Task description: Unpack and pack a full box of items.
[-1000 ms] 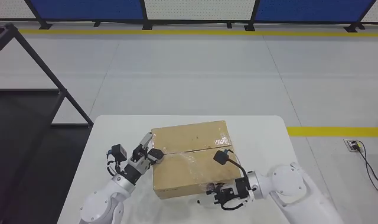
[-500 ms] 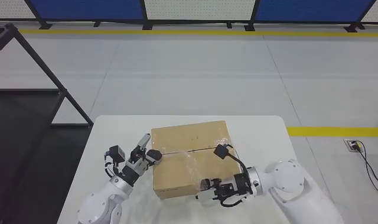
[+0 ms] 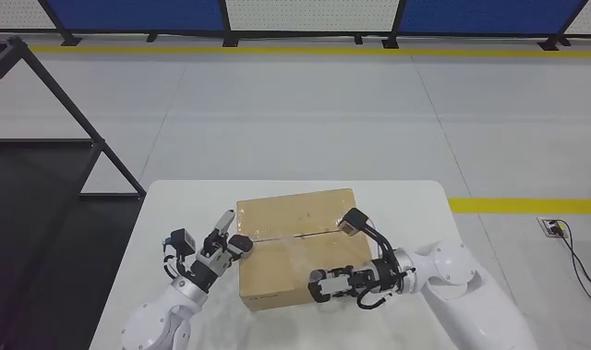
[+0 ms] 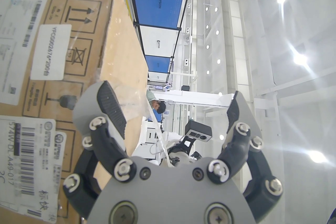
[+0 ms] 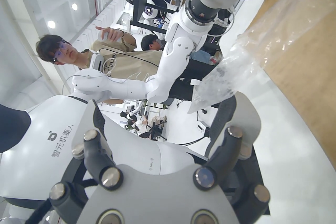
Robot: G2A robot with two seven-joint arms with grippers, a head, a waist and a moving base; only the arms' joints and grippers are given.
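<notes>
A closed cardboard box (image 3: 295,230) sits mid-table, its top seam covered with clear tape (image 3: 294,246). My left gripper (image 3: 231,237) is open at the box's left side, level with the seam. In the left wrist view that gripper (image 4: 173,109) has one pad (image 4: 111,107) close against the labelled box (image 4: 52,51) wall by the tape end. My right gripper (image 3: 319,285) is open at the box's front face. In the right wrist view a crumpled loose end of clear tape (image 5: 223,80) hangs off the box (image 5: 302,38) edge just beyond one finger of my right gripper (image 5: 160,117).
The white table (image 3: 185,202) has bare surface left, right and behind the box. A black frame (image 3: 55,101) stands off the table's left side. Blue partition panels (image 3: 305,4) line the far floor.
My right gripper has shifted left and up along the box's front face, its wrist swinging up over the box's right top. The left arm has barely moved.
</notes>
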